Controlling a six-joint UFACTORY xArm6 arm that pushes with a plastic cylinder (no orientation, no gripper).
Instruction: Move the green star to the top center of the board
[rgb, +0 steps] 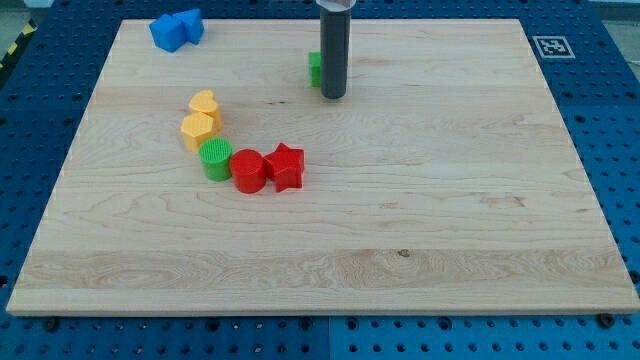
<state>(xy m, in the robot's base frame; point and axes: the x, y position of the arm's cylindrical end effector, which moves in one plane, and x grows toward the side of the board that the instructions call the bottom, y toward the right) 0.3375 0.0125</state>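
Observation:
The green star (314, 68) sits near the top centre of the wooden board (450, 200), mostly hidden behind my rod; only its left edge shows. My tip (333, 96) rests on the board just right of and slightly below the star, touching or nearly touching it.
Two blue blocks (177, 28) lie at the top left corner. Two yellow blocks (200, 118), a green cylinder (215, 159), a red cylinder (247, 171) and a red star (286, 166) form a curved row left of centre. A marker tag (549, 46) sits off the top right corner.

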